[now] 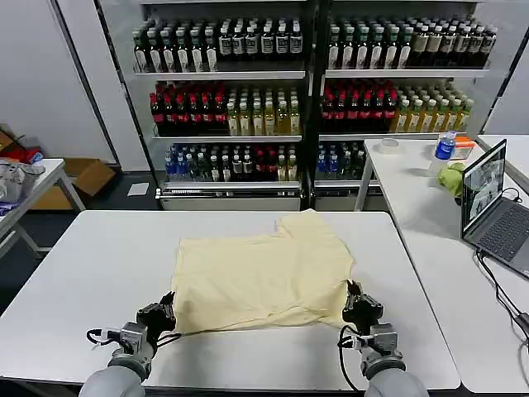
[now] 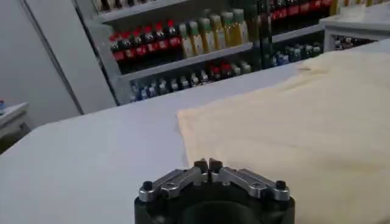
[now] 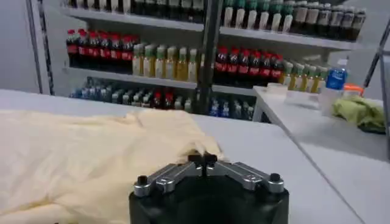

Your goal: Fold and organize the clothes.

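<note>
The clothes are one pale yellow T-shirt (image 1: pixel 264 273) spread partly folded on the white table (image 1: pixel 83 281). Its near edge runs taut between my two grippers. My left gripper (image 1: pixel 168 304) sits at the shirt's near left corner, jaws shut on the hem (image 2: pixel 208 164), with the fabric (image 2: pixel 304 122) stretching away beyond it. My right gripper (image 1: pixel 355 295) is at the near right corner, shut (image 3: pixel 202 159) on a bunched bit of the shirt (image 3: pixel 73 158).
A second white table (image 1: pixel 430 248) to the right carries a laptop (image 1: pixel 496 207), a green lump (image 1: pixel 452 178) and a blue-capped bottle (image 1: pixel 445 146). Shelves of drink bottles (image 1: pixel 306 83) stand behind. A cardboard box (image 1: pixel 83 178) lies on the floor at the left.
</note>
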Available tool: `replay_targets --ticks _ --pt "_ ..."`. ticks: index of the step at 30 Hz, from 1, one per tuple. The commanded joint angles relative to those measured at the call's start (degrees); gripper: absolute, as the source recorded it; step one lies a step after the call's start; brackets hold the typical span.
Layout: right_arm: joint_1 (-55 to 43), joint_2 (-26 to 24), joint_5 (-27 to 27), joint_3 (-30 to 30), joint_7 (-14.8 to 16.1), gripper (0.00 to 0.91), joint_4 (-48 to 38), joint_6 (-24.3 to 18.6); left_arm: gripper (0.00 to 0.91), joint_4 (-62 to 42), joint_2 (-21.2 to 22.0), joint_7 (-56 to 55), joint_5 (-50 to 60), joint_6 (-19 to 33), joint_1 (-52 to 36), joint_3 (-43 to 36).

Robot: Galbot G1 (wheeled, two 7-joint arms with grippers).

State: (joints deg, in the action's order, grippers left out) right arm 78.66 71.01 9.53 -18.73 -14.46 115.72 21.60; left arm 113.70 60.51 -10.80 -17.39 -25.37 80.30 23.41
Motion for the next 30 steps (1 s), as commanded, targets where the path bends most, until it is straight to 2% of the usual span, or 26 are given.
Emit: replay_targets --ticks 1,7,19,30 --pt "1.0 0.1 -1.3 -0.3 0.3 0.907 0.4 -1.7 0.907 4.1 0.4 0.5 -0.4 1.1 3.3 1.7" --pt "7.6 0.6 -2.0 -2.7 0.3 0.907 5.3 -4.6 0.907 10.6 2.1 0.1 -0.9 1.3 9.4 4.8" --pt "12.1 0.7 -2.1 -5.7 -0.1 0.907 7.7 -5.6 0.907 15.0 4.0 -0.2 -0.8 -1.0 19.2 5.9" --pt "12.8 0.5 -2.0 -5.7 -0.3 0.907 7.9 -5.8 0.907 13.7 4.7 -1.0 -3.2 -4.7 18.7 5.1"
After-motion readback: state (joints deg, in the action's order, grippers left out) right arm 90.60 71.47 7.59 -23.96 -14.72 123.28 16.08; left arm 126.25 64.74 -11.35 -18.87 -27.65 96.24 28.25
